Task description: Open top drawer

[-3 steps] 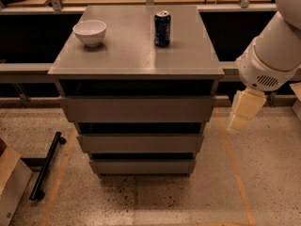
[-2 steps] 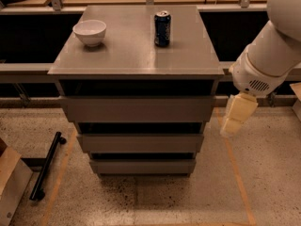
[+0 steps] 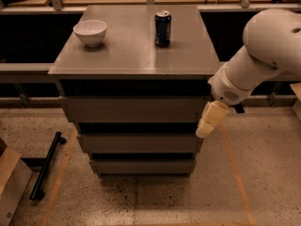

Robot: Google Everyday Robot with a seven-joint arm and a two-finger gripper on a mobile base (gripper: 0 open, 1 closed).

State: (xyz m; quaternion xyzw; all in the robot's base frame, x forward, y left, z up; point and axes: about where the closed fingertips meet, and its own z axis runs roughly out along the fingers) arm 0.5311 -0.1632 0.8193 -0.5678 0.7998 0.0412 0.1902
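Note:
The top drawer [image 3: 134,108] is the widest grey-brown front, just under the cabinet's top; it stands flush with no box showing. Two narrower fronts sit below it, the middle drawer [image 3: 138,143] and the bottom drawer [image 3: 142,166]. My gripper [image 3: 207,125] hangs from the white arm [image 3: 263,51] at the cabinet's right front corner, its cream tip beside the right end of the top and middle drawer fronts. I cannot tell whether it touches them.
A white bowl [image 3: 90,32] and a dark blue can [image 3: 162,28] stand on the cabinet top [image 3: 127,55]. A black bar [image 3: 46,165] lies on the floor at the left, beside a cardboard box [image 3: 10,182]. Wooden tables run behind.
The arm has swung left and the gripper has moved left toward the cabinet's right front corner. The drawers have not moved.

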